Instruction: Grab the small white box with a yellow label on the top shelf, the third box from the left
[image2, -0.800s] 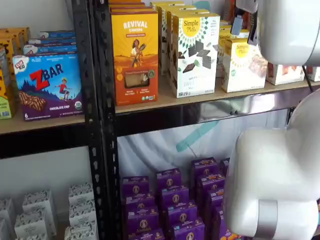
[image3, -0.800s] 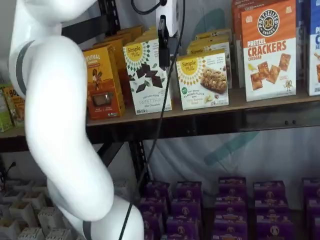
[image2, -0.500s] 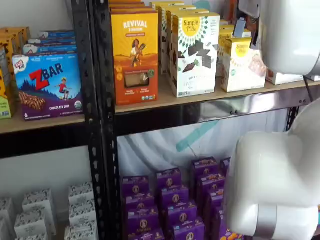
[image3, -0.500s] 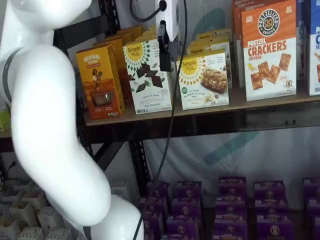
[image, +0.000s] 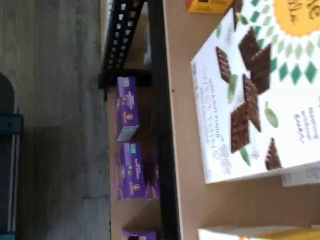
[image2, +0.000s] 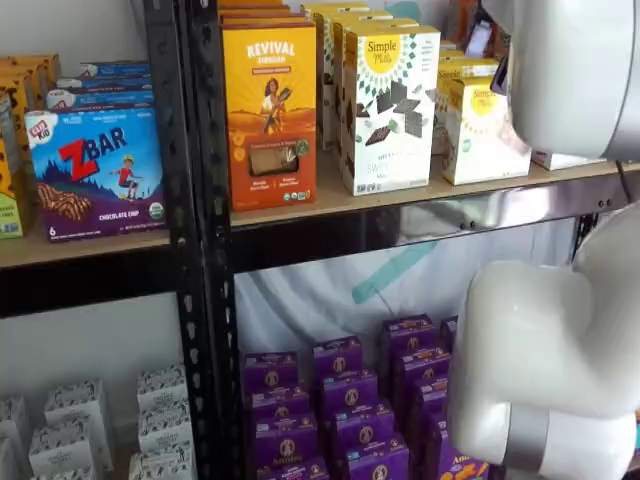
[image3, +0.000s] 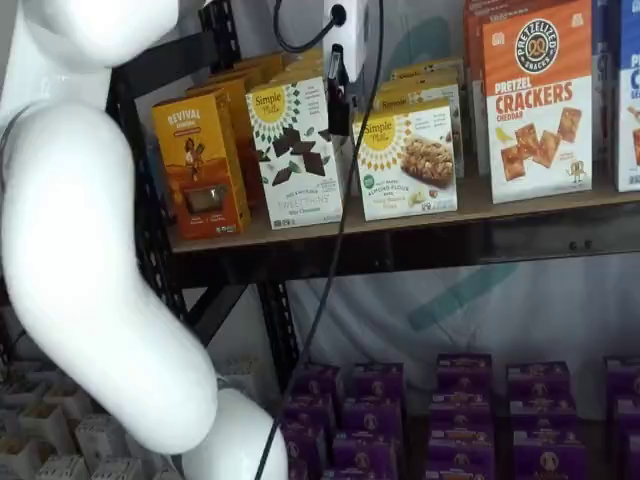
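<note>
The small white box (image3: 405, 160) with its yellow sunburst logo stands on the top shelf (image3: 520, 238), right of the taller white carton printed with brown squares (image3: 296, 150). In a shelf view my gripper (image3: 338, 98) hangs from the top edge between these two cartons, level with their upper parts; only one black finger shows, side-on. In a shelf view my white arm (image2: 575, 70) covers the right part of the small white box (image2: 478, 130). The wrist view shows the brown-squares carton (image: 250, 100) close up and a strip of the small box's yellow top (image: 265, 233).
An orange Revival carton (image3: 200, 165) stands left of the brown-squares carton and an orange Pretzel Crackers carton (image3: 537, 100) stands right of the small box. Purple boxes (image3: 460, 400) fill the lower shelf. A black perforated upright (image2: 195, 240) and a Zbar box (image2: 95, 170) are to the left.
The gripper has shifted a little to the right, toward the small white box. The white arm has swung and now covers more of that box in one shelf view.
</note>
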